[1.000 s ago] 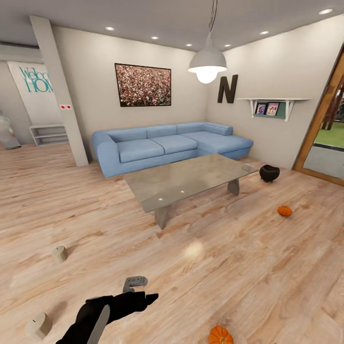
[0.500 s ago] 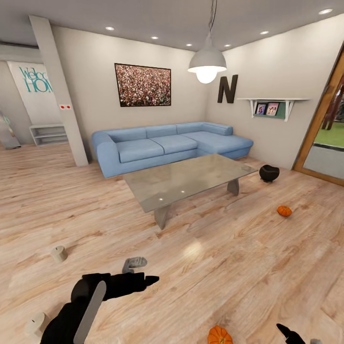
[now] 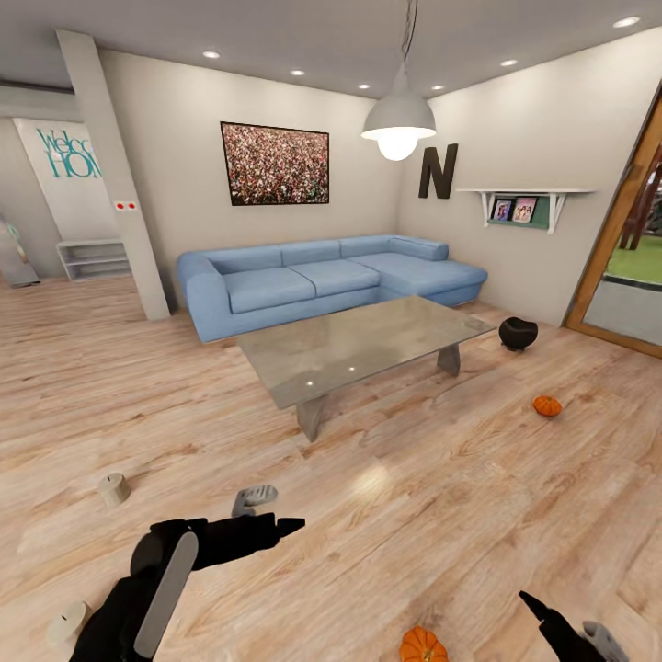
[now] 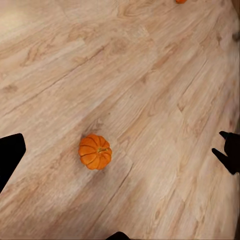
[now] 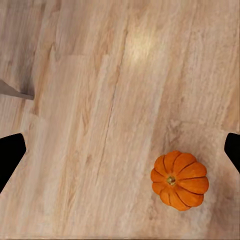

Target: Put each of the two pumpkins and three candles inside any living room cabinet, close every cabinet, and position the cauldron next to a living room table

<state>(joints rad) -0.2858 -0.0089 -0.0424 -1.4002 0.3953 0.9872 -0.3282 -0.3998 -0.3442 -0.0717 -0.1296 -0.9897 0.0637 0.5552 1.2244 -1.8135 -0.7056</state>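
Blue corner sofa (image 3: 322,276) on pale wood floor (image 3: 441,496) under a lit pendant lamp (image 3: 399,119).

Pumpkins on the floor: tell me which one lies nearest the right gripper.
The near pumpkin, at the head view's bottom edge beside the right gripper. The other pumpkin lies far off, near the cauldron.

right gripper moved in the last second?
Yes. The right gripper has come up into the head view's bottom right corner, right of the near pumpkin, whose place on the floor is unchanged. It is open.
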